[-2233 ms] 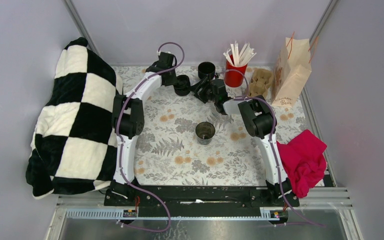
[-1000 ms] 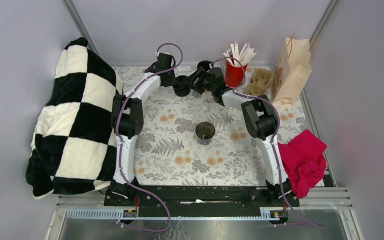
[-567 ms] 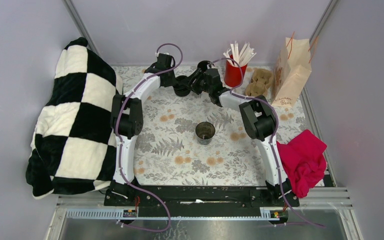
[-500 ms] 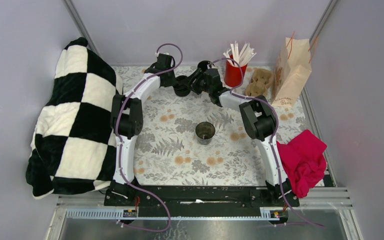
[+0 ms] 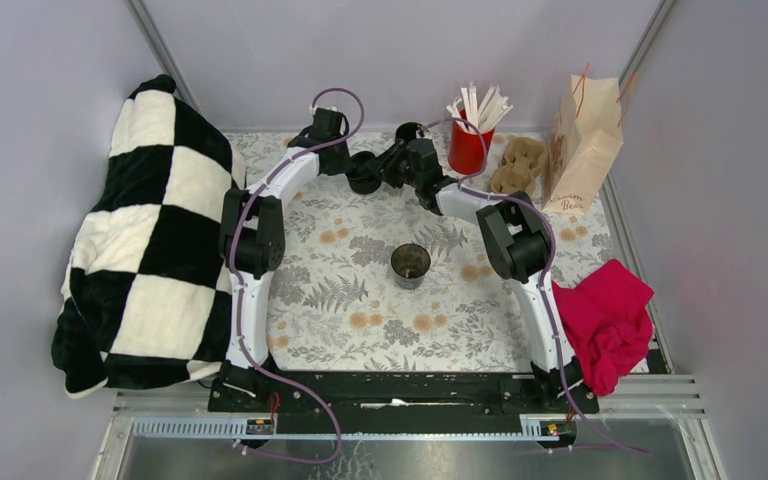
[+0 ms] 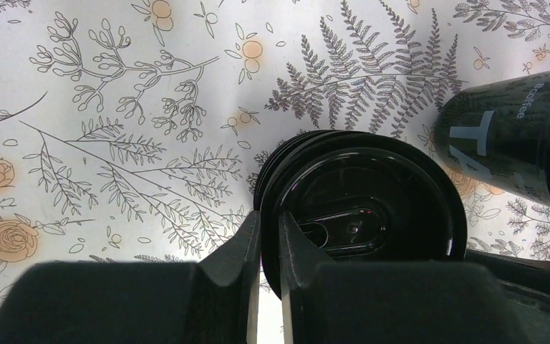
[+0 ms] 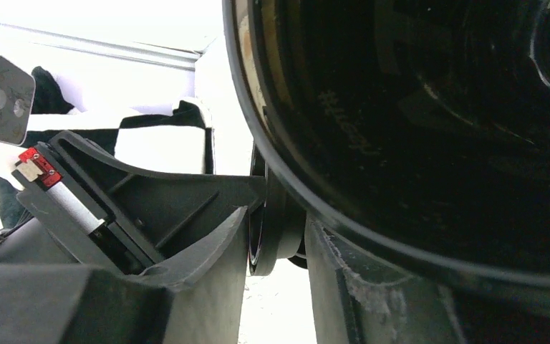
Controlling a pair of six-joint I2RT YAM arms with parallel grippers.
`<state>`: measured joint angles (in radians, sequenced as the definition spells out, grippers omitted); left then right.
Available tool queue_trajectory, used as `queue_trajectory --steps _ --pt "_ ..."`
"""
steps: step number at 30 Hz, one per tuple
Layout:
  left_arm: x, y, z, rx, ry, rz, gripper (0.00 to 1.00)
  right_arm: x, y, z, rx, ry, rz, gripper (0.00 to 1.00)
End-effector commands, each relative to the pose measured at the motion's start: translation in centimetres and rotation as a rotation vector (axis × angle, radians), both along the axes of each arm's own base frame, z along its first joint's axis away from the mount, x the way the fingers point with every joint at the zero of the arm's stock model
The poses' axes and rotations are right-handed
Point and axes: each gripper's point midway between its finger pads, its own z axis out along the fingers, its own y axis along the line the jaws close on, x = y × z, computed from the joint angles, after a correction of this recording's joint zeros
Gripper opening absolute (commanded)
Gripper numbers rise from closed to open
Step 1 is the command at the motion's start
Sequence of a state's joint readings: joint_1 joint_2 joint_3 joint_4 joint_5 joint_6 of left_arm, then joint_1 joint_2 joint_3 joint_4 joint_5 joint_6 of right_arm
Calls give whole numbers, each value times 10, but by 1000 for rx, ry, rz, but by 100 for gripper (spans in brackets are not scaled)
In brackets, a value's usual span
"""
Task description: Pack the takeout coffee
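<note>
The takeout coffee (image 5: 410,265), a small black cup with its top open and no lid on it, stands mid-table, apart from both arms. At the back, my left gripper (image 5: 352,166) is shut on the rim of a stack of black lids (image 5: 364,176). The left wrist view shows its fingers pinching that rim (image 6: 270,244) of the lids (image 6: 362,215). My right gripper (image 5: 386,168) reaches in from the right. Its jaws (image 7: 276,276) stand either side of a lid's edge (image 7: 272,229) with a little gap left. A second black cup (image 5: 411,132) stands right behind it.
The second cup fills the right wrist view's upper right (image 7: 437,107) and shows in the left wrist view (image 6: 515,140). A red cup of white sticks (image 5: 470,147), a brown pulp carrier (image 5: 520,162) and a paper bag (image 5: 582,145) line the back right. A checkered blanket (image 5: 150,240) lies left, a red cloth (image 5: 610,320) right.
My right gripper has risen a little beside the lid stack, and its jaws have narrowed around a lid's edge. The left gripper has kept still on the lids.
</note>
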<state>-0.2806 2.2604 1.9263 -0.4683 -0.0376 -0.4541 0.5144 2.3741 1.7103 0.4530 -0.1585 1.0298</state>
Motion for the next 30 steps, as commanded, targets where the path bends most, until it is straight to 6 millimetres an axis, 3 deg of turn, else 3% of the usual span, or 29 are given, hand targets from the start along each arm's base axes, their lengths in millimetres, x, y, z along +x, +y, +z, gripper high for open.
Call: queue_trajectory --steps 1,18,22,30 --pt "2 0 44 -33 -89 -3 12 -7 8 16 32 -9 -19 38" --pt "-16 13 92 -14 -168 12 70 -16 0 36 76 -10 -58 34" --pt "-23 15 104 -20 -187 11 74 -18 2 40 78 -15 -44 34" --pt "-26 14 95 -22 -172 3 75 -13 4 56 33 -69 -24 36"
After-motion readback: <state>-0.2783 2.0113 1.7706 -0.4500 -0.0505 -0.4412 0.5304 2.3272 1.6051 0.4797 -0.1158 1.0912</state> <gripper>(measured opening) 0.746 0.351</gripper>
